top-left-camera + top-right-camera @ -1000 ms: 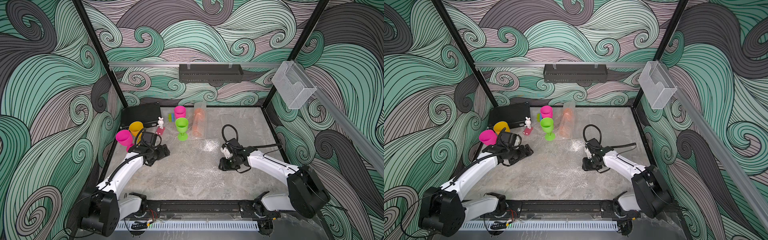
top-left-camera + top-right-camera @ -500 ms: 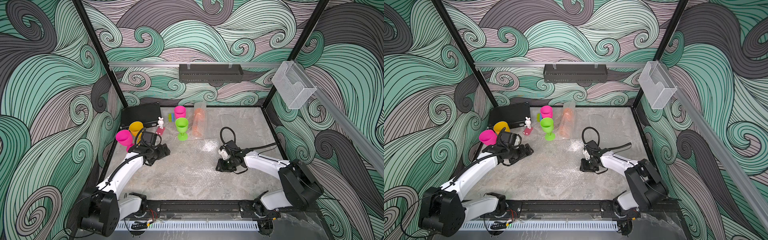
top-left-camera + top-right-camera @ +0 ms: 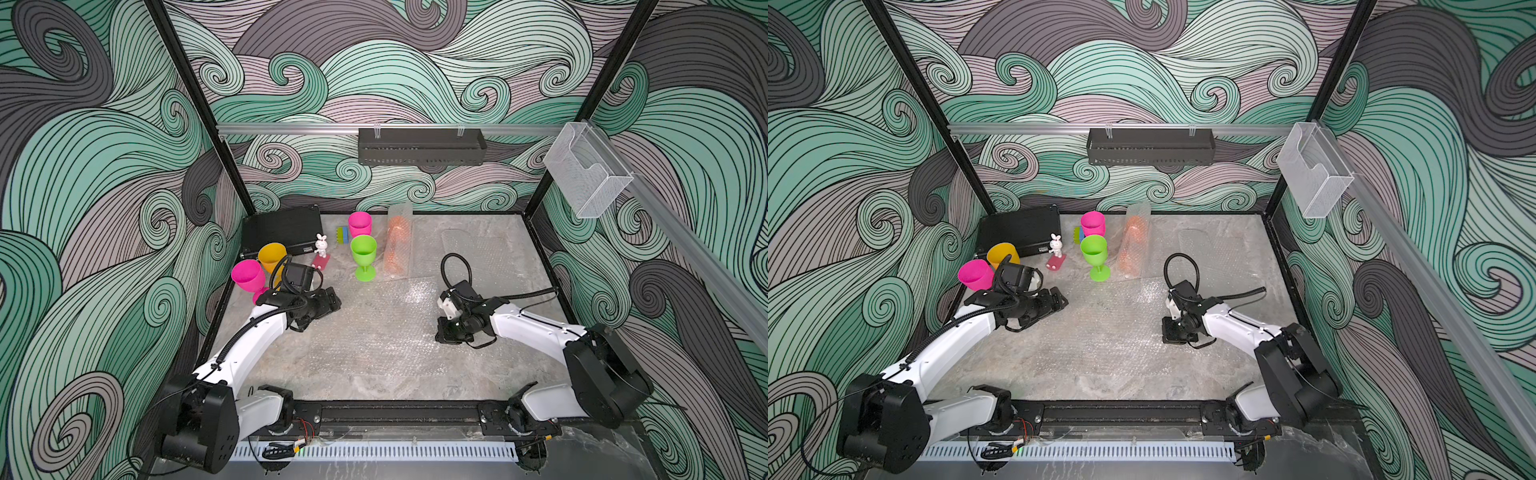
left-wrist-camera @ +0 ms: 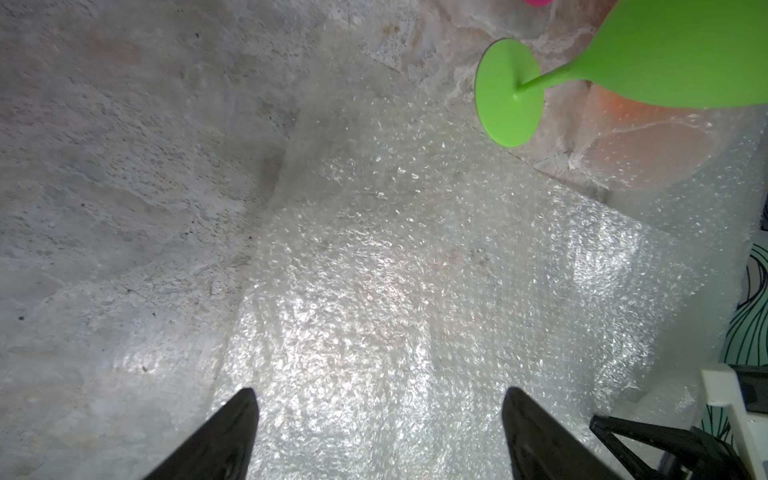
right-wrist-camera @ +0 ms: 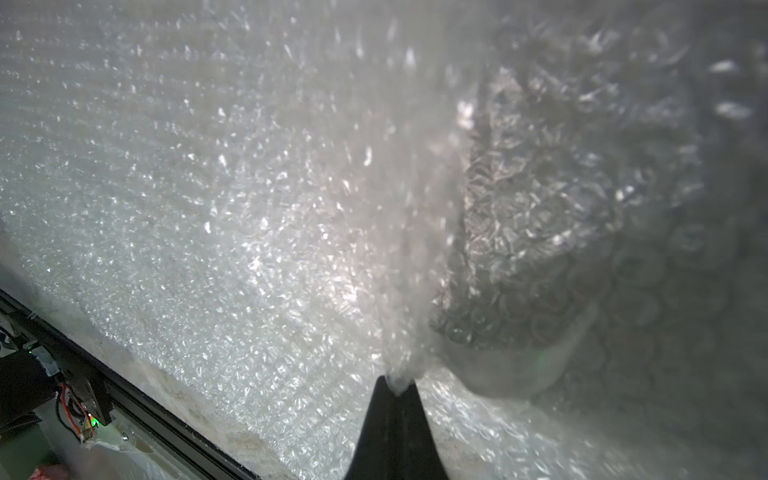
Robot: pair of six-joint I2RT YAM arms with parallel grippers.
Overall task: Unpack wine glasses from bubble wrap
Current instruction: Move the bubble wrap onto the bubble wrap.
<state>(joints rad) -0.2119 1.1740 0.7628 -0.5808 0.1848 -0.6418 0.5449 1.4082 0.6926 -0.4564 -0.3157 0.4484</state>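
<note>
A flat sheet of bubble wrap lies mid-table. My right gripper is shut on its right edge, and a fold of wrap rises from the closed tips. My left gripper hovers open over the sheet's left part, holding nothing. An orange wine glass lies inside a rolled bubble wrap tube at the back. Beside it a lime green glass and a pink one stand upright. A yellow glass and another pink one stand behind my left arm.
A black case sits at the back left, with a white rabbit figure and a green-blue block near it. Another flattened wrap sheet lies back right. A clear box hangs on the right wall.
My right gripper has closed its jaws onto the edge of the flat bubble wrap sheet and shifted slightly left. The left arm has not moved.
</note>
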